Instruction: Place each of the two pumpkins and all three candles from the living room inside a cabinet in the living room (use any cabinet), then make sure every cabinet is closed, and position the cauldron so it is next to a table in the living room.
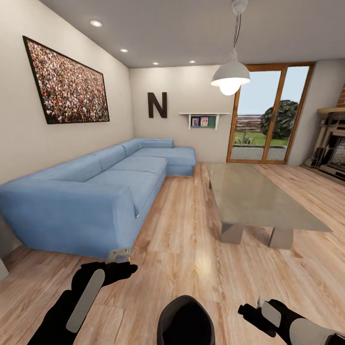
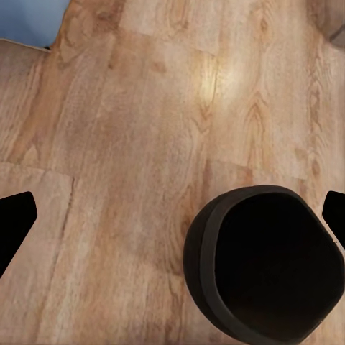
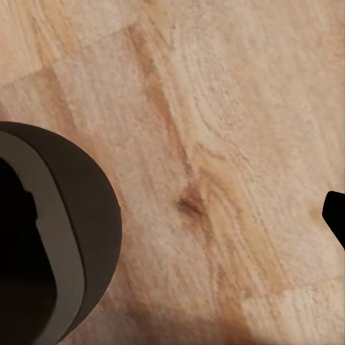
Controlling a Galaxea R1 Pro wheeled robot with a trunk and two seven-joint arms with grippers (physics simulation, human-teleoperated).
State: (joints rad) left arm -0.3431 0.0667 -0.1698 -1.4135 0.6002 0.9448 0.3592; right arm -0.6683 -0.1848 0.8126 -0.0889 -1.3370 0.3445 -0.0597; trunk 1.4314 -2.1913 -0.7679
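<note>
A dark round cauldron (image 1: 186, 321) stands on the wood floor just in front of me, between my two arms. Its black hollow mouth (image 2: 262, 267) shows in the left wrist view and its rim (image 3: 54, 237) in the right wrist view. My left gripper (image 1: 120, 271) hovers open to the cauldron's left, near the sofa corner, fingers spread wide (image 2: 16, 215). On the other side of the cauldron my right gripper (image 1: 248, 310) is open and empty. A low glass-topped table (image 1: 258, 196) stands ahead to the right. Pumpkins, candles and cabinet are out of view.
A long blue corner sofa (image 1: 96, 191) runs along the left wall. A fireplace (image 1: 333, 148) sits at the far right, beside glass patio doors (image 1: 268, 115). A pendant lamp (image 1: 231, 76) hangs over the table. Open wood floor (image 1: 187, 230) lies between sofa and table.
</note>
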